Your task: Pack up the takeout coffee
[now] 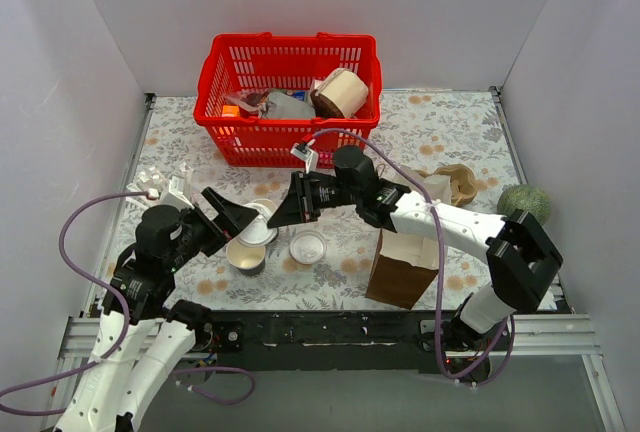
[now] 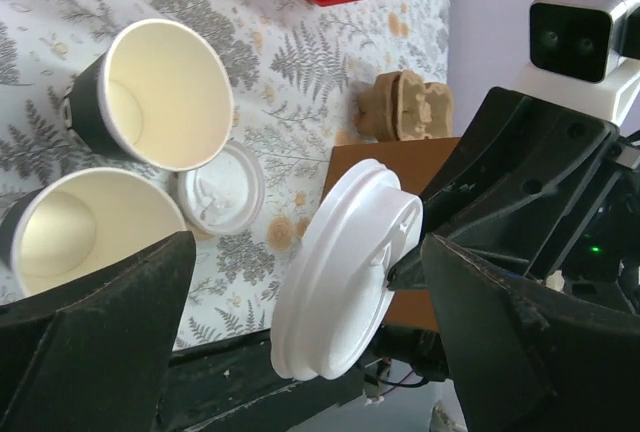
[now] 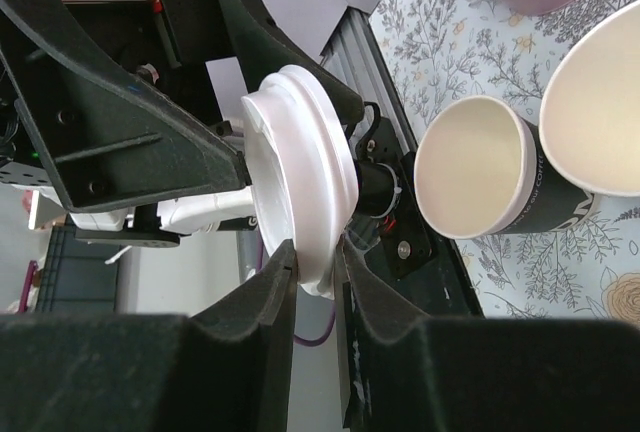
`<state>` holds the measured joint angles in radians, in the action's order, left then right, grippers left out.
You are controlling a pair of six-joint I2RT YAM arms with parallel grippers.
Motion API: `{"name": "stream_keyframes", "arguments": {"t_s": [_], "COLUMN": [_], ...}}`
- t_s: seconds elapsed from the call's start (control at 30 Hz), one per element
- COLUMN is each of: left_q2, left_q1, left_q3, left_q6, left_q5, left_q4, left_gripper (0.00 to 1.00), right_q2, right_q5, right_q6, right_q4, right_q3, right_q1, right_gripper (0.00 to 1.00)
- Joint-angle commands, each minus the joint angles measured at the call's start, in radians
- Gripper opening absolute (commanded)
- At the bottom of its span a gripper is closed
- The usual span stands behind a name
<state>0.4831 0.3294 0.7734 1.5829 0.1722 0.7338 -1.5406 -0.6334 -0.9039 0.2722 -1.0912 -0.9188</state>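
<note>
The right gripper (image 3: 315,270) pinches the white lid (image 3: 300,192) narrowly by its rim, in the air between the wide-spread fingers of the left gripper (image 2: 310,252). Below, 2 open cups (image 2: 165,92) stand side by side near the table's (image 1: 450,132) front edge. I cannot tell which is the takeout coffee.

white lid (image 2: 340,272) aloft, dark cup (image 2: 160,92) lidless, upright

two lidless paper cups (image 2: 165,92) (image 2: 90,227), two white lids (image 2: 340,272) (image 2: 220,187), one red basket (image 1: 290,40), one brown paper bag (image 1: 405,267).
</note>
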Motion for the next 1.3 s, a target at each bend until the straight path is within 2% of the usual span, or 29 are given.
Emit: {"name": "stream_keyframes", "arguments": {"t_s": [0.0, 0.17, 0.3, 0.37, 0.47, 0.63, 0.83, 1.27], "left_q2": [-0.009, -0.006, 0.028, 0.037, 0.04, 0.011, 0.006, 0.02], "left_q1": [-0.003, -0.003, -0.003, -0.003, -0.003, -0.004, -0.003, -0.003], "left_q3": [0.02, 0.059, 0.083, 0.083, 0.055, -0.011, -0.042, -0.095], "left_q6": [0.026, 0.08, 0.104, 0.124, 0.138, 0.141, 0.163, 0.173], "left_q5": [-0.086, -0.259, -0.329, -0.35, -0.338, -0.24, -0.229, -0.217], "left_q4": [0.119, 0.261, 0.349, 0.39, 0.382, 0.32, 0.323, 0.316], "left_gripper": [0.98, 0.98, 0.98, 0.98, 0.98, 0.98, 0.98, 0.98], "right_q2": [-0.044, -0.084, -0.11, -0.127, -0.157, -0.202, -0.216, -0.247], "right_q5": [-0.064, -0.022, 0.064, 0.093, 0.113, 0.124, 0.179, 0.215], "right_q6": [-0.044, -0.021, 0.042, 0.045, 0.031, 0.014, 0.008, 0.011], "right_q4": [0.11, 0.056, -0.091, -0.102, -0.108, -0.111, -0.131, -0.189], "right_q3": [-0.003, -0.029, -0.068, -0.068, -0.068, -0.084, -0.095, -0.122], "right_q1": [-0.009, -0.034, -0.066, -0.08, -0.089, -0.098, -0.103, -0.103], "right_gripper": [0.17, 0.16, 0.16, 0.16, 0.16, 0.16, 0.21, 0.44]}}
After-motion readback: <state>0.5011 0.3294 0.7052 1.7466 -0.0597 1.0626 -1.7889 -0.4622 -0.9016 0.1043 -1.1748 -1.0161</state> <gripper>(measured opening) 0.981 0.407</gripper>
